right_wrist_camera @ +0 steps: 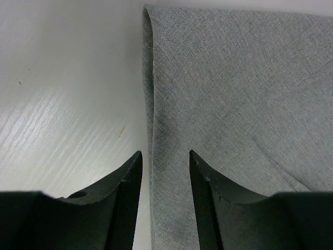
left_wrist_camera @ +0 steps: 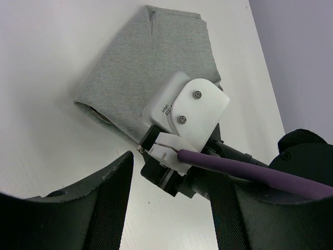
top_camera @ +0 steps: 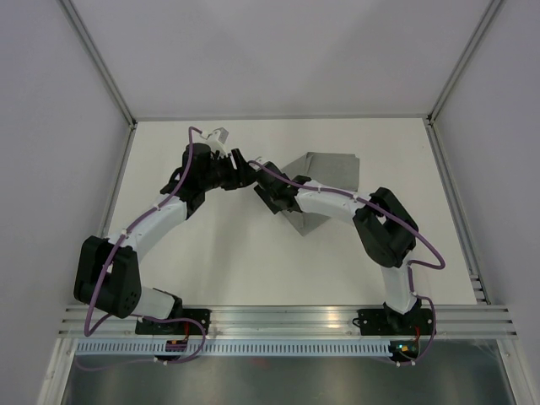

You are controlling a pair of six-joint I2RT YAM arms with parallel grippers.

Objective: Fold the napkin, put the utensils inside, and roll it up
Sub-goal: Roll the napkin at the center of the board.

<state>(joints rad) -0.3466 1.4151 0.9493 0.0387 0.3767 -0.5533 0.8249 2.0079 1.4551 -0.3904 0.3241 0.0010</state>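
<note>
The grey napkin [top_camera: 331,173] lies folded on the white table, right of centre; it also shows in the left wrist view [left_wrist_camera: 151,67]. My right gripper [top_camera: 272,194] is open, low over the napkin's left edge. In the right wrist view [right_wrist_camera: 164,161] its jaws straddle the rolled fold edge of the napkin [right_wrist_camera: 234,94] without closing on it. My left gripper [top_camera: 246,167] is open and empty just left of the right wrist. In the left wrist view [left_wrist_camera: 171,172] its fingers [left_wrist_camera: 106,200] frame the right arm's wrist camera [left_wrist_camera: 190,107]. The fork is hidden.
The two wrists are very close together near the table's middle. A purple cable [left_wrist_camera: 260,172] runs along the right arm. Grey walls [top_camera: 51,126] enclose the table on three sides. A metal rail [top_camera: 287,316] runs along the near edge.
</note>
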